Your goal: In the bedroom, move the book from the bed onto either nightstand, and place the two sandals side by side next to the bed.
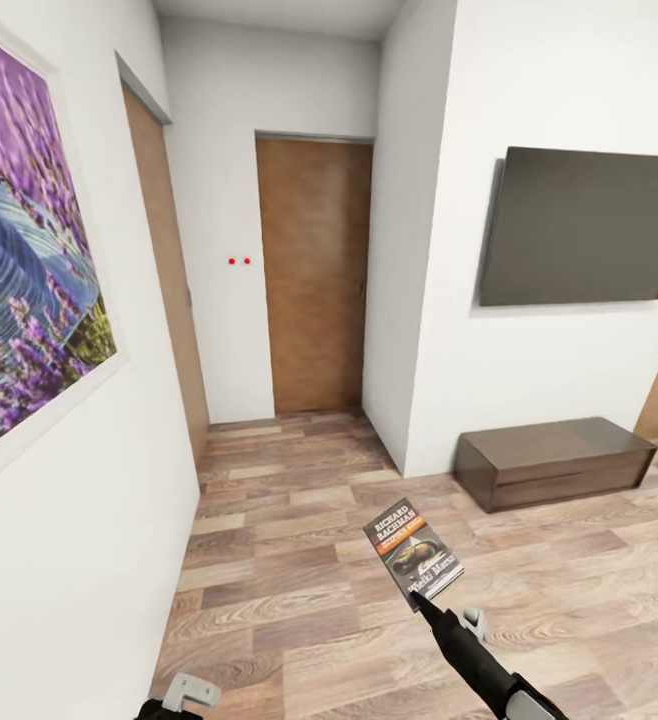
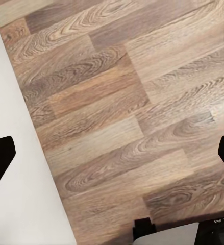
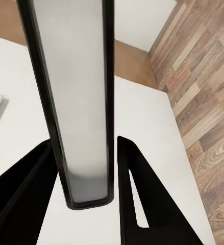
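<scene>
My right gripper [image 1: 416, 598] is shut on the lower edge of the book [image 1: 412, 552], a thin paperback with a dark cover, an orange band and white lettering, held up over the wood-plank floor. In the right wrist view the book [image 3: 76, 102] stands edge-on, clamped between the two black fingers [image 3: 142, 194]. My left gripper [image 2: 112, 153] is open and holds nothing, hanging above the floor close to a white wall; its grey body [image 1: 191, 690] peeks in at the head view's lower edge. The bed, the nightstand and the sandals are out of view.
A white wall with a lavender picture [image 1: 29, 250] stands close on my left. Ahead are a closed wooden door [image 1: 314, 275] and a wall corner. On the right, a long low dark bench [image 1: 554, 462] sits under a wall-mounted screen [image 1: 581, 226].
</scene>
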